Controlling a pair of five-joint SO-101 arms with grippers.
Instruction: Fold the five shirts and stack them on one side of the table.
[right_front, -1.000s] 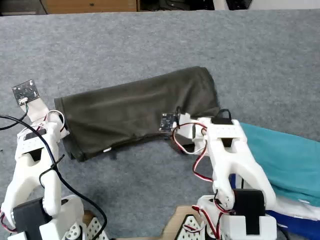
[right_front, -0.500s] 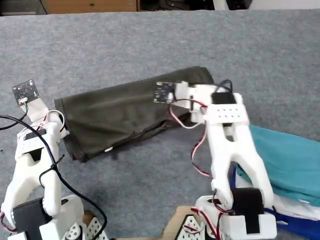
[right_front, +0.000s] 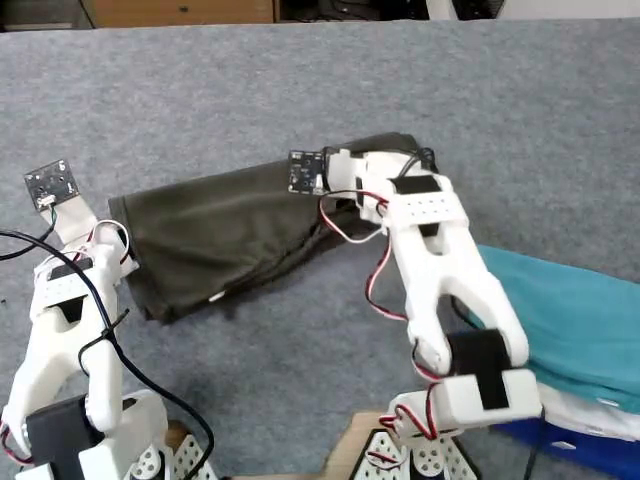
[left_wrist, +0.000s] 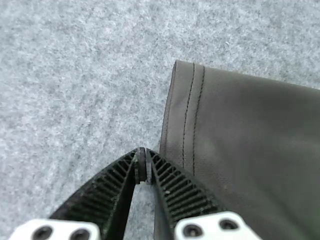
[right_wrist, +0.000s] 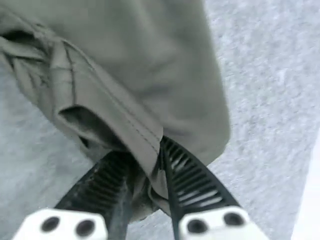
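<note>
Right gripper (right_wrist: 145, 152): jaws clamped on a doubled hem of the dark olive shirt (right_front: 220, 230), cloth bunched between my ribbed fingers (right_wrist: 192, 175) and hanging in loose folds below. From the high view, that arm reaches over the shirt's right end, with the pinched edge raised off the table (right_front: 200, 90).

Left gripper (left_wrist: 142, 162): jaws together, tips touching, nothing between them as far as I can tell. It sits low over the grey carpet just beside the stitched hem at the shirt's left end (close to the cloth, but not on it).

Shirt position: mid-table, lying as a long band running left to right, slightly slanted. Its left end is flat and its right end is rumpled where I hold it.

Progress, as I judge it: the olive shirt looks folded lengthwise into its band; the fold of the right end's near edge toward the far edge is in hand and not yet laid down. At the table's right edge a teal shirt (right_front: 575, 315) lies over a white garment (right_front: 590, 405) and a blue garment (right_front: 590, 445). I cannot tell whether those are folded or merely heaped, nor can I count five.

Left to do: lay down this fold, square it and move it to a stack, then handle whatever remains.
</note>
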